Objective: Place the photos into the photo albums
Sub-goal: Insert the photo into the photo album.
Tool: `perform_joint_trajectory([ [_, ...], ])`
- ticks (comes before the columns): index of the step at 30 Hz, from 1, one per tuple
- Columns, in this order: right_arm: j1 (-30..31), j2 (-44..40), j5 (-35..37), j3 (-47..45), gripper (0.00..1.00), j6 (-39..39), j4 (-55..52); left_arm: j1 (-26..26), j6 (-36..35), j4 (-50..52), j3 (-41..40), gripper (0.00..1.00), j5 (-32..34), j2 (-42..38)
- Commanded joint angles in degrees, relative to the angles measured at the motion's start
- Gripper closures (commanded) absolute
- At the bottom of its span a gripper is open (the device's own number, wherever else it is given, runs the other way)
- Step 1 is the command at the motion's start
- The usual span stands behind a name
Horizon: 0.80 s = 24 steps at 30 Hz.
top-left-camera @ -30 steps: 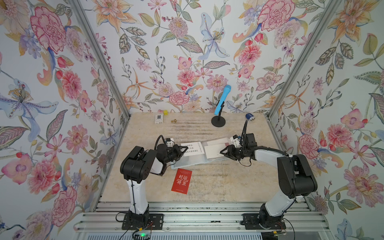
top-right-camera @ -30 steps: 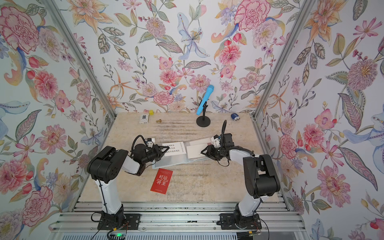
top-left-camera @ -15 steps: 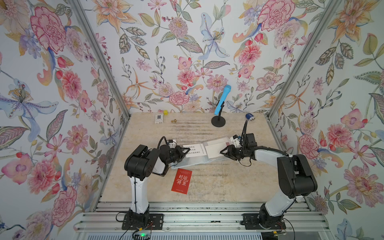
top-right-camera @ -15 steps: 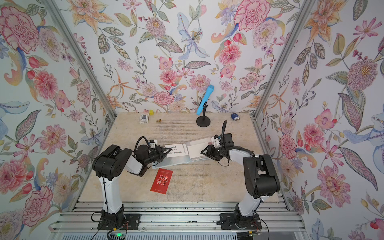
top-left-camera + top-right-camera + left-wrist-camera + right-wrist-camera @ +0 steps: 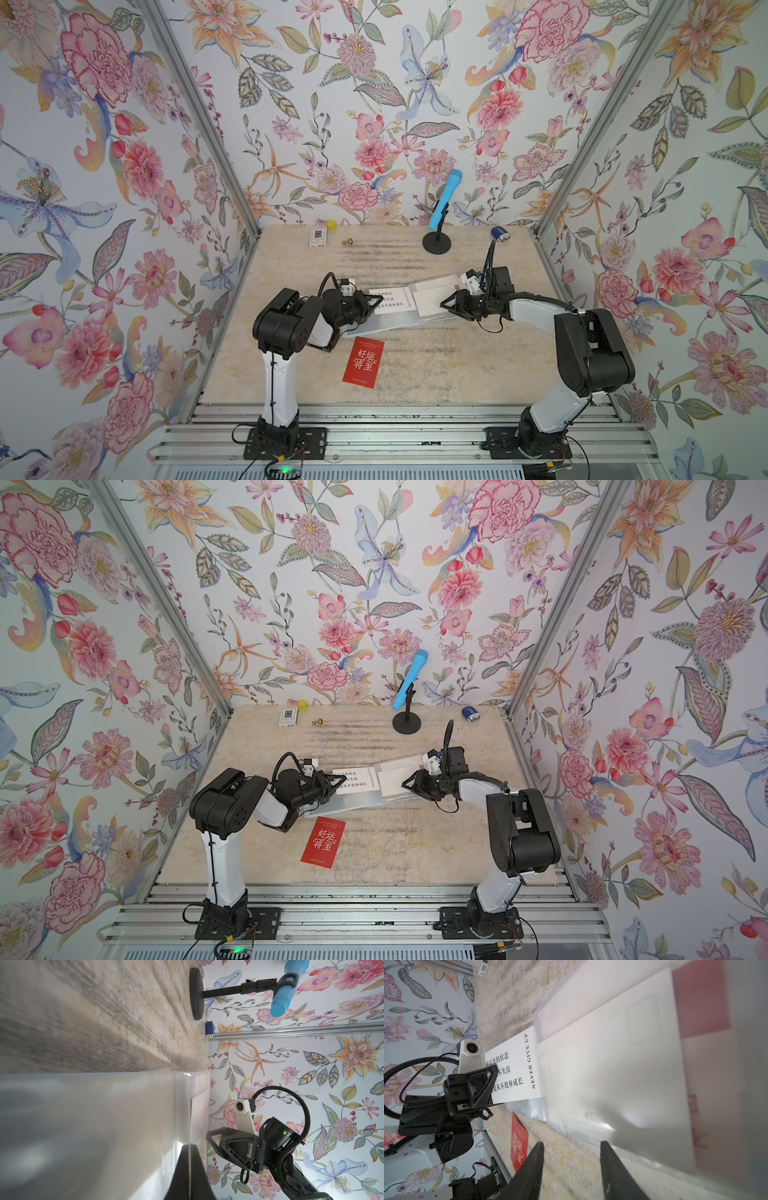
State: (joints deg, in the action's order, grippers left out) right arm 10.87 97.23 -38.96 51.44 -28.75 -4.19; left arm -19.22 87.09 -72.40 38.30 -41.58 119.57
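Note:
The photo album (image 5: 399,325) lies open mid-table, its clear sleeve pages (image 5: 612,1068) holding pale cards and a reddish one (image 5: 699,1001). My left gripper (image 5: 376,300) (image 5: 190,1147) is shut on a white photo (image 5: 392,300) (image 5: 512,1070) printed "NEVER GIVE UP". The photo's far end sits at the edge of a sleeve. My right gripper (image 5: 444,304) (image 5: 572,1142) is open at the album's other side, with bare table between its fingers. One fingertip (image 5: 604,1145) is at the sleeve's edge. A red photo (image 5: 363,363) (image 5: 324,842) with white lettering lies flat nearer the front.
A blue microphone (image 5: 442,203) on a black stand (image 5: 436,242) is at the back. A small white box (image 5: 318,237), a yellow cube (image 5: 331,225), a small brass piece (image 5: 347,241) and a blue cylinder (image 5: 500,233) lie along the back wall. Flowered walls close three sides.
My left arm has shifted a little to the right with the white photo in its grip. The right arm and the red photo have not moved.

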Motion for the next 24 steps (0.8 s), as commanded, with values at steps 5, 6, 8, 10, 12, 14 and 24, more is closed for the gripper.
perform_joint_trajectory([
  [5, -0.41, 0.12, 0.11, 0.28, 0.53, 1.16, 0.05, -1.67, 2.21, -3.89, 1.58, 1.0, 0.85, 2.41],
  [6, -0.42, -0.02, 0.16, 0.2, 0.53, 1.16, 0.01, -1.85, 2.3, -3.82, 1.68, 1.0, 0.97, 2.58],
  [8, -0.41, 0.02, 0.17, 0.2, 0.53, 1.16, 0.05, -2.29, 2.3, -3.53, 1.92, 1.0, 1.43, 2.79],
  [10, -0.41, -0.06, 0.16, 0.08, 0.53, 1.11, 0.05, -2.72, 2.36, -3.42, 2.43, 1.0, 1.51, 3.34],
  [12, -0.41, -0.21, 0.11, -0.1, 0.54, 1.15, 0.04, -3.01, 2.47, -3.47, 2.76, 1.0, 1.86, 3.77],
  [14, -0.41, -0.37, 0.15, -0.27, 0.54, 1.18, 0.05, -3.43, 2.47, -3.28, 3.3, 1.0, 2.2, 4.17],
  [24, -0.43, -0.8, 0.38, -0.76, 0.53, 1.22, 0.05, -6.15, 0.68, 1.57, 9.58, 1.0, 3.44, 6.76],
])
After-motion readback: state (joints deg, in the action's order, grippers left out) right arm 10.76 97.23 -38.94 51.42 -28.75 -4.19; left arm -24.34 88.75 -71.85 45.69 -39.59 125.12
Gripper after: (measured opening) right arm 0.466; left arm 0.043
